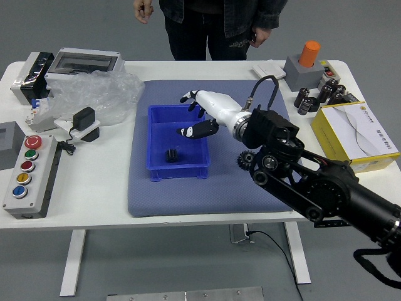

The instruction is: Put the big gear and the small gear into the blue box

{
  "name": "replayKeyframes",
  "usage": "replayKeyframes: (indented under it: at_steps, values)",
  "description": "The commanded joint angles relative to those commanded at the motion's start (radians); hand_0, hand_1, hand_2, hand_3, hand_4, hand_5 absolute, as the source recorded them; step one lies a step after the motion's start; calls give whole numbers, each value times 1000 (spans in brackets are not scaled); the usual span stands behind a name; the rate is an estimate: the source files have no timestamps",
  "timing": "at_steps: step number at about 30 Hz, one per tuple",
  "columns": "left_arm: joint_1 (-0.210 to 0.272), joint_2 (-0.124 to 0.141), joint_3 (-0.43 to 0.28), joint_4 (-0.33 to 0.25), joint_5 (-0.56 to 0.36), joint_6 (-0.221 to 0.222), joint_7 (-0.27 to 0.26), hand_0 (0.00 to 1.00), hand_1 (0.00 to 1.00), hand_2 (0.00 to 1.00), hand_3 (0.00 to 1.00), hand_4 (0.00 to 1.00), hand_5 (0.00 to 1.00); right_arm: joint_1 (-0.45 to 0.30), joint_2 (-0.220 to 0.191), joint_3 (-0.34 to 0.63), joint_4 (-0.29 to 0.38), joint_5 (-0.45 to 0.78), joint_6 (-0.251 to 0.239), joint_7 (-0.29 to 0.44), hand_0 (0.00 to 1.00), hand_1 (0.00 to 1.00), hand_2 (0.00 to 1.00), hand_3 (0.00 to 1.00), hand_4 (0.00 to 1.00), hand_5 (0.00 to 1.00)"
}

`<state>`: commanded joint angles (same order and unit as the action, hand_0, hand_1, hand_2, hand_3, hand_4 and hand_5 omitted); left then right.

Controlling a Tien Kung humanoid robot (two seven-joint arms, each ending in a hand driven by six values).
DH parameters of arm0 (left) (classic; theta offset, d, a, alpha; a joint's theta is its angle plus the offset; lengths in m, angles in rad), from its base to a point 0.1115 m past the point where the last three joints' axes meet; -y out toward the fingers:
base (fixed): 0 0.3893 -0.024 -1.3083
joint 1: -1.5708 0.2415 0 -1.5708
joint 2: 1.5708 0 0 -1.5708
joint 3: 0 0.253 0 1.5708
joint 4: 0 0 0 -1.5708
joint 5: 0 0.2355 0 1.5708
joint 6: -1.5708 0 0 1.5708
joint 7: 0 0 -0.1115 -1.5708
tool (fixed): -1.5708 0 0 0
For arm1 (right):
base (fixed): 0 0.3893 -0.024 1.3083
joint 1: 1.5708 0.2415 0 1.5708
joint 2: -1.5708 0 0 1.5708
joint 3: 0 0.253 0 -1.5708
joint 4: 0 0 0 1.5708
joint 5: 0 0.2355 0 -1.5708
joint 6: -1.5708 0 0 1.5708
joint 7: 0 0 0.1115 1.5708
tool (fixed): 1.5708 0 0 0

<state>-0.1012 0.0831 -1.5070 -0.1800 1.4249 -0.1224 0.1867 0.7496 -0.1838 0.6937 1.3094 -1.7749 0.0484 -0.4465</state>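
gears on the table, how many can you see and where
2. One gear is inside the blue box, toward its near end; the other gear is on the mat, beside the right arm, which may hide more.

Blue rectangular plastic box (164, 132): open, upright. Small black toothed metallic gear (171, 155): inside, toward 7 o'clock. Big black toothed metallic gear (245, 160): outside, between 3 and 4 o'clock, partly hidden

You have two black gears (171, 155), one blue box (151, 141), one yellow box (369, 165), one right robot hand (219, 110), two person's hands (143, 9), five buttons (27, 166) at left, and one orange cylinder (309, 54) at upper right.
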Motion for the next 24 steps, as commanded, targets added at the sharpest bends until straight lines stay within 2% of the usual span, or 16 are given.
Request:
replayKeyframes:
  at_steps: [6,10,16,24]
  values:
    - [-5,1,0,0,-4,1,-2,729,679,698,699,435,23,-26,-105,-6,-10,49,14,-4,628,601,730,822,845,385]
    - [-7,3,2,0,-10,2,-2,728,679,700,700,434,24,-45,-156,-19,-24,75,25,-8,638,614,739,824,844,385]
    - [-10,2,3,0,-12,3,-4,728,680,699,698,433,24,-63,-192,-40,-37,95,37,-12,645,618,741,825,845,386]
    - [-9,3,4,0,-15,4,-5,728,680,699,697,431,24,-79,-203,-61,-39,110,44,-17,644,615,743,821,845,390]
